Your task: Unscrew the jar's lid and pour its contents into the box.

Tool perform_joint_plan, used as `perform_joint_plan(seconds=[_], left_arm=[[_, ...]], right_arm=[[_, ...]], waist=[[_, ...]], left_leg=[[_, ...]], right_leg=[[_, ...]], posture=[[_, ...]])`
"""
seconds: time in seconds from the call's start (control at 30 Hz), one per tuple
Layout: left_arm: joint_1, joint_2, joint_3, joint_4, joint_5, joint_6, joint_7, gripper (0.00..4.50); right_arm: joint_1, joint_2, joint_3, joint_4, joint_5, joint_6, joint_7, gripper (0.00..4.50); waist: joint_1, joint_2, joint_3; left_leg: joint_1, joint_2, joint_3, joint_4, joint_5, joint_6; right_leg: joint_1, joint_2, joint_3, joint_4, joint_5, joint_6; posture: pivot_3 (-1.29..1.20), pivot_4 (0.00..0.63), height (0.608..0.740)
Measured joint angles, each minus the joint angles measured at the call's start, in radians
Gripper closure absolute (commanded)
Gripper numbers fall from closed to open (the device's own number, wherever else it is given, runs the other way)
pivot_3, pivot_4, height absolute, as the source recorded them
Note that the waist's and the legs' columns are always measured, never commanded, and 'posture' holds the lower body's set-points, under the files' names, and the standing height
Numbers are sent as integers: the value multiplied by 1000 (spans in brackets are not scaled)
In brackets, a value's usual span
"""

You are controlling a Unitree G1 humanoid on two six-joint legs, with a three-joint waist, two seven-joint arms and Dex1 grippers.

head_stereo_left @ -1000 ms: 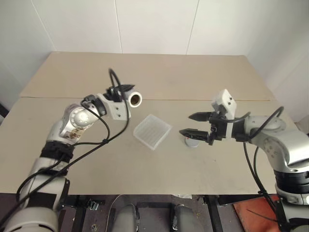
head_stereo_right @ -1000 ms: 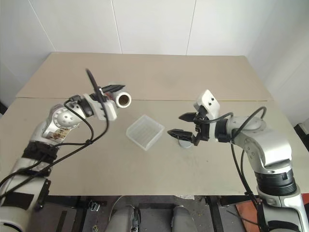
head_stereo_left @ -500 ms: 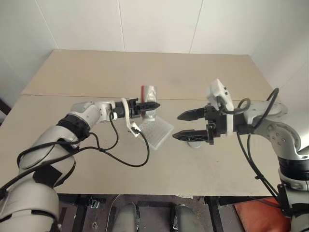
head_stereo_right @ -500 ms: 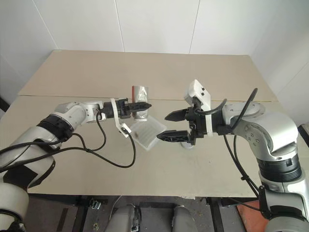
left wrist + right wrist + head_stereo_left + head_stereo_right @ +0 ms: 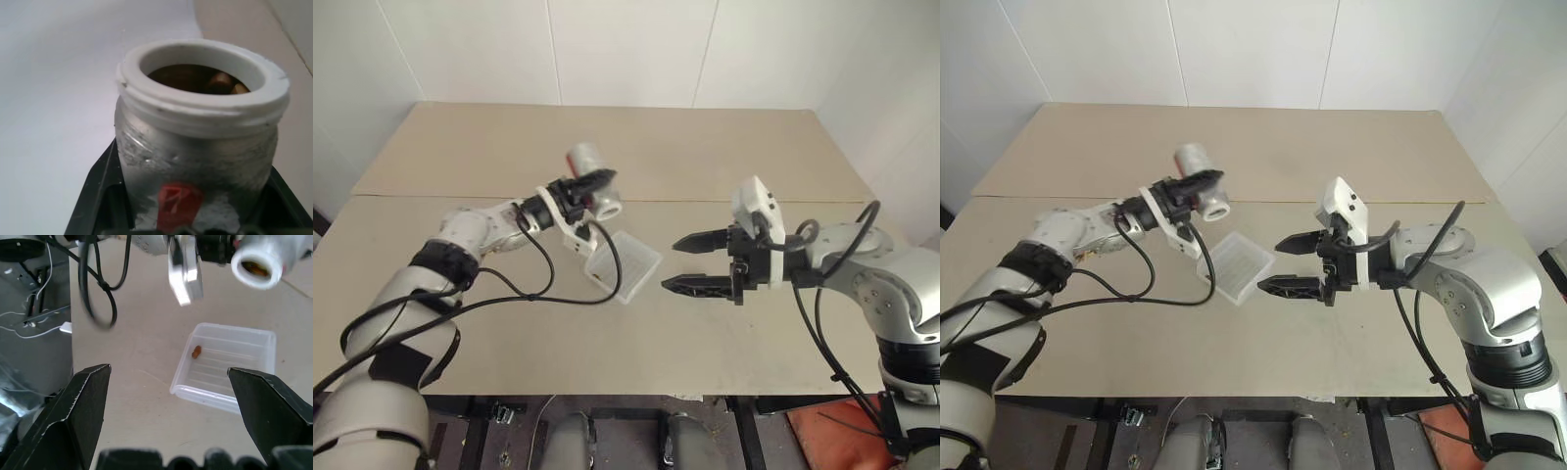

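Note:
My left gripper (image 5: 595,183) is shut on the silvery jar (image 5: 605,203), holding it in the air just left of and above the box (image 5: 626,264). The jar is tilted, its open white mouth (image 5: 258,265) pointing down toward the box and my right gripper. In the left wrist view brown contents (image 5: 198,78) lie inside the jar (image 5: 195,161), which has a red mark on its label. One brown bit (image 5: 196,351) lies in the clear ribbed box (image 5: 254,345). My right gripper (image 5: 672,265) hangs open and empty just right of the box. The lid is hidden.
The box rests near the middle of a tan table (image 5: 509,343) with a seam running across it. Black cables (image 5: 538,294) droop from my left arm down to the table, close to the box. White walls stand behind the table.
The left arm has reached in from the left and brought the jar over beside the box. In the last half second the jar has begun to turn back up from mouth-down. The right gripper has stayed open in place.

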Motion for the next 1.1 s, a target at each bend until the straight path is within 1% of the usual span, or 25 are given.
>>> perform_joint_plan(seconds=[0.03,0.07,0.1,0.17,0.2,0.23,0.3,0.37,0.47,0.53,0.67,0.73,0.87,0.9,0.97,1.03,1.1], left_arm=[[77,-19,87,-52,-197,37,-140,2573],[141,-40,144,-103,-345,86,-238,2573],[220,-65,206,-188,-504,174,-345,2573],[347,-106,299,-346,-755,354,-492,2573],[409,-126,351,-439,-882,486,-547,2573],[451,-144,396,-515,-986,602,-580,2573],[511,-167,478,-629,-1131,771,-608,2573],[540,-191,542,-689,-1217,885,-610,2573],[564,-229,581,-709,-1259,992,-598,2573],[591,-242,580,-711,-1251,1007,-608,2573],[623,-276,576,-690,-1214,990,-633,2573],[624,-280,577,-675,-1191,965,-649,1852],[649,-281,576,-635,-1142,919,-681,709],[667,-280,575,-633,-1129,904,-690,336],[695,-279,576,-636,-1118,897,-707,40],[756,-254,584,-691,-1122,906,-735,40],[848,-204,620,-794,-1166,936,-789,40]], right_arm=[[4,1,2,-1,-13,-21,-2,69],[6,2,2,0,-21,-34,-5,69],[6,6,4,0,-28,-47,-11,69],[8,17,6,3,-40,-64,-25,69],[8,26,7,3,-47,-67,-34,69],[9,32,7,5,-53,-68,-46,69],[6,52,6,16,-55,-68,-69,69],[3,64,6,27,-56,-68,-87,69],[-9,73,6,40,-57,-68,-103,69],[-14,77,6,46,-58,-68,-108,69],[-14,83,6,51,-61,-67,-113,69],[-15,88,6,51,-60,-67,-119,0],[-15,92,6,50,-58,-67,-126,0],[-15,92,6,50,-57,-67,-127,0],[-15,93,6,49,-56,-67,-127,0],[-15,92,7,42,-55,-67,-128,0],[-13,89,7,37,-54,-66,-128,0]], waist=[[-2,0,0],[-3,0,0],[-5,0,0],[-9,0,0],[-11,0,0],[-12,0,0],[-11,0,0],[-8,0,0],[-3,0,0],[-3,0,0],[0,0,0],[1,0,0],[0,0,0],[0,0,0],[0,0,0],[-4,0,0],[-10,0,0]], left_leg=[[1,0,0,0,0,0],[1,1,0,1,0,0],[1,1,-1,1,0,0],[1,1,-1,2,0,0],[2,1,-2,3,0,0],[2,1,-3,3,0,0],[6,1,-3,3,0,0],[8,0,-3,3,0,-1],[13,0,-4,2,0,-1],[15,0,-3,1,0,0],[15,0,-3,0,0,0],[15,0,-3,0,0,0],[16,0,-3,0,0,0],[16,0,-3,0,0,0],[15,0,-3,-1,0,0],[15,1,-3,-1,0,0],[15,2,-4,-2,0,0]], right_leg=[[1,0,1,0,0,0],[1,0,0,0,0,0],[1,0,0,0,0,0],[2,1,0,1,0,0],[3,1,0,1,0,0],[3,1,0,1,0,0],[7,2,0,1,0,0],[9,2,0,1,0,0],[14,2,0,-1,0,0],[17,2,0,-2,0,0],[17,2,0,-2,0,0],[17,2,0,-2,0,0],[17,2,0,-2,0,0],[17,2,0,-3,0,0],[17,2,0,-3,0,0],[16,2,0,-3,0,0],[15,2,1,-3,0,-1]], posture=[[0,150,740],[0,150,740],[0,150,740],[0,150,740],[0,150,740],[0,150,740],[0,150,740],[0,150,740],[0,150,740],[0,150,740],[0,150,740],[0,150,740],[0,150,740],[0,150,740],[0,150,740],[0,150,740],[0,150,740]])
